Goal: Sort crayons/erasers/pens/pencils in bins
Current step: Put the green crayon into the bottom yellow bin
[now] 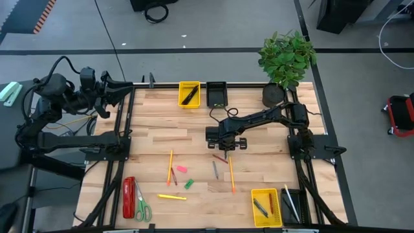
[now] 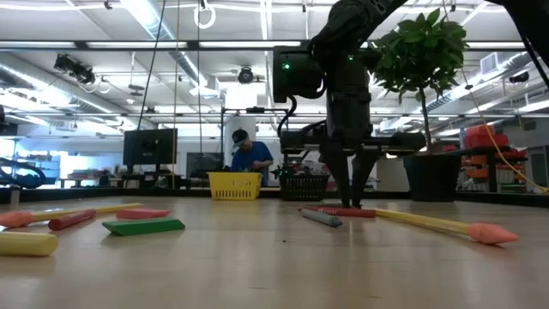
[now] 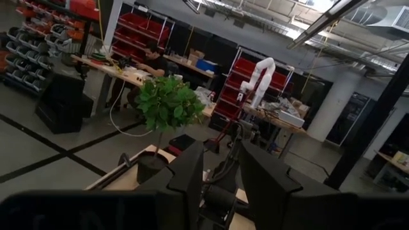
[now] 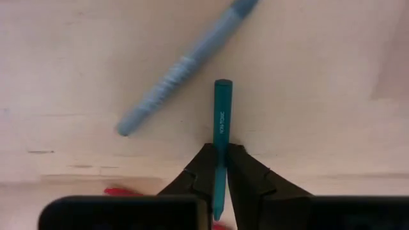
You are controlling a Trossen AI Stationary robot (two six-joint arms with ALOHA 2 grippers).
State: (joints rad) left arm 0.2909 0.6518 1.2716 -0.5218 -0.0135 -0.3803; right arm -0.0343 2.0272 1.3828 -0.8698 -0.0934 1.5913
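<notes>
My right gripper [image 1: 224, 149] points down at the table's middle, shut on a green crayon [image 4: 220, 121]. A grey crayon [image 4: 182, 67] and a red crayon [image 2: 343, 211] lie on the wood beside it, with an orange pencil [image 1: 231, 173] nearer the front. More pencils [image 1: 170, 167], a pink eraser [image 1: 182, 169], a green eraser [image 1: 188, 184] and a yellow stick [image 1: 171, 197] lie front left. Yellow bin [image 1: 189, 94] and black bin [image 1: 217, 94] stand at the far edge; another yellow bin [image 1: 266, 207] and black bin [image 1: 291, 206] stand front right. My left gripper [image 3: 220, 172] is open, raised off the table's left side. My right gripper pinches the green crayon between its two fingers on the crayon's long sides [image 4: 220, 150], back from its free end. The fingers come from above, pointing down. The crayon lies level and sticks out past the fingertips; I cannot tell whether it is clear of the wood.
A red stapler [image 1: 129, 197] and green-handled scissors [image 1: 141, 206] lie at the front left. A potted plant [image 1: 286, 61] stands at the far right corner. The far yellow bin holds a black pen; the near yellow bin holds several sticks. A person shows in the room beyond.
</notes>
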